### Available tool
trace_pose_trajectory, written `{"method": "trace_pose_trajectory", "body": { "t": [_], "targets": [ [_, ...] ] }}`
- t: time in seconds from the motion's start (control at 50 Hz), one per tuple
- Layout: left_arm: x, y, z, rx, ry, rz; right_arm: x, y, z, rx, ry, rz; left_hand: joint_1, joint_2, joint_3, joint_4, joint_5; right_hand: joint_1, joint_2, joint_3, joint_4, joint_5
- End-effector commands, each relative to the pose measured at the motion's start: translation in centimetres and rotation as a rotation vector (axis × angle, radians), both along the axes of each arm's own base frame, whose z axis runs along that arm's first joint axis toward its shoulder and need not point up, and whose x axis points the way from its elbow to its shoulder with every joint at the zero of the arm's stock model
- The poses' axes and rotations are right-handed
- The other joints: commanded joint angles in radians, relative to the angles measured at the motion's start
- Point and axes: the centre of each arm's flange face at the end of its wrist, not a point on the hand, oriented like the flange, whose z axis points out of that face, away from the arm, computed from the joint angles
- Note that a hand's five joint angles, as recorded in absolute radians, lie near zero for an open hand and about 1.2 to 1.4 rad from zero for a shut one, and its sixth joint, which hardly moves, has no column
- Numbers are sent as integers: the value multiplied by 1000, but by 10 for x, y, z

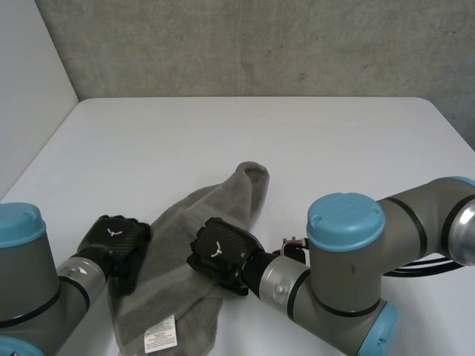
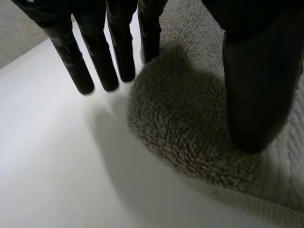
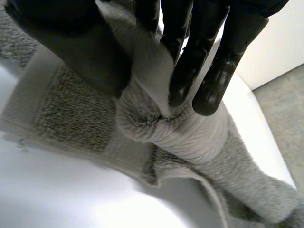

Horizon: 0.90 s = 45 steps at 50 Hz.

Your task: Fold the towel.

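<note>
A grey terry towel (image 1: 230,200) lies crumpled on the white table (image 1: 260,133), running from the middle toward the near edge, with a white label (image 1: 159,334) at its near end. My left hand (image 1: 115,241) rests at the towel's left edge. In the left wrist view its fingers (image 2: 97,57) stand straight on the table beside a rounded bulge of towel (image 2: 190,118), with the thumb (image 2: 259,85) on the cloth. My right hand (image 1: 221,254) sits on the towel's middle. There its fingers (image 3: 190,61) and thumb (image 3: 76,42) pinch a bunched fold of towel (image 3: 190,133).
Bare table spreads out beyond and to both sides of the towel. A grey wall stands behind the table's far edge. Both arms come in over the near edge.
</note>
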Motion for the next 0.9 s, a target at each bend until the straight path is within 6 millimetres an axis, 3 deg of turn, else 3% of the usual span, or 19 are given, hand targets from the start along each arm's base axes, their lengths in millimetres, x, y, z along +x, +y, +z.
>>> {"method": "trace_pose_trajectory", "body": {
  "t": [0.02, 0.16, 0.24, 0.46, 0.54, 0.6, 0.62, 0.64, 0.66, 0.68, 0.7, 0.72, 0.74, 0.76, 0.78, 0.8, 0.82, 0.84, 0.9],
  "targets": [
    [-6, -5, -10, 25, -10, -10, -3, -1, 26, -10, -55, -33, 290, 284, 287, 287, 305, 126, 161, 158, 143, 130],
    [-19, -7, -2, -6, 7, -44, -9, 1, 40, 37, -89, -71, 554, 549, 552, 552, 570, 126, 161, 158, 143, 130],
    [-27, -6, 5, -35, 22, -68, -18, -4, 37, 62, -57, -117, 856, 850, 853, 853, 871, 126, 161, 158, 143, 130],
    [-54, -11, 33, -142, 66, -140, -42, -12, 42, 138, 30, -198, 856, 851, 854, 854, 872, 126, 161, 158, 143, 130],
    [-69, -22, 53, -221, 101, -166, -41, -40, 65, 54, -52, -235, 856, 851, 854, 854, 872, 126, 161, 158, 143, 130],
    [-89, -42, 89, -351, 152, -174, -29, -69, 95, -71, -168, -259, 856, 851, 854, 854, 872, 126, 161, 158, 143, 130],
    [-99, -55, 112, -427, 184, -163, -29, -70, 95, -72, -169, -259, 856, 851, 854, 854, 872, 126, 161, 158, 143, 130],
    [-99, -55, 112, -428, 184, -162, -22, -86, 118, -154, -248, -273, 856, 851, 854, 854, 872, 126, 161, 158, 143, 130],
    [-108, -67, 141, -513, 223, -139, -17, -103, 148, -243, -344, -302, 856, 851, 854, 854, 872, 126, 161, 158, 143, 130],
    [-117, -73, 176, -603, 269, -113, -17, -103, 148, -244, -345, -302, 856, 851, 854, 854, 872, 126, 161, 158, 143, 130],
    [-117, -73, 176, -604, 270, -113, -16, -116, 181, -329, -460, -343, 856, 851, 854, 854, 872, 126, 161, 158, 143, 130],
    [-124, -73, 215, -694, 332, -95, -18, -126, 217, -401, -599, -382, 856, 851, 854, 854, 872, 126, 161, 158, 143, 130],
    [-128, -70, 252, -782, 404, -83, -18, -126, 217, -402, -600, -382, 856, 851, 854, 854, 872, 126, 161, 158, 143, 130],
    [-128, -70, 253, -783, 405, -83, -23, -129, 253, -471, -749, -400, 856, 851, 854, 854, 872, 126, 161, 158, 143, 130],
    [-129, -63, 287, -860, 482, -83, -23, -129, 254, -471, -751, -400, 856, 851, 854, 854, 872, 126, 161, 158, 143, 130],
    [-127, -56, 314, -919, 554, -88, -34, -127, 288, -529, -891, -409, 856, 851, 854, 854, 872, 126, 161, 158, 143, 130],
    [-127, -56, 315, -919, 555, -88, -47, -125, 313, -569, -995, -407, 856, 851, 854, 854, 872, 126, 161, 158, 143, 130],
    [-123, -48, 337, -960, 616, -89, -48, -125, 313, -569, -996, -407, 856, 851, 854, 854, 872, 126, 161, 158, 143, 130],
    [-116, -38, 355, -976, 694, -97, -71, -133, 324, -562, -1036, -432, 856, 851, 854, 854, 872, 126, 161, 158, 143, 130]
  ]
}}
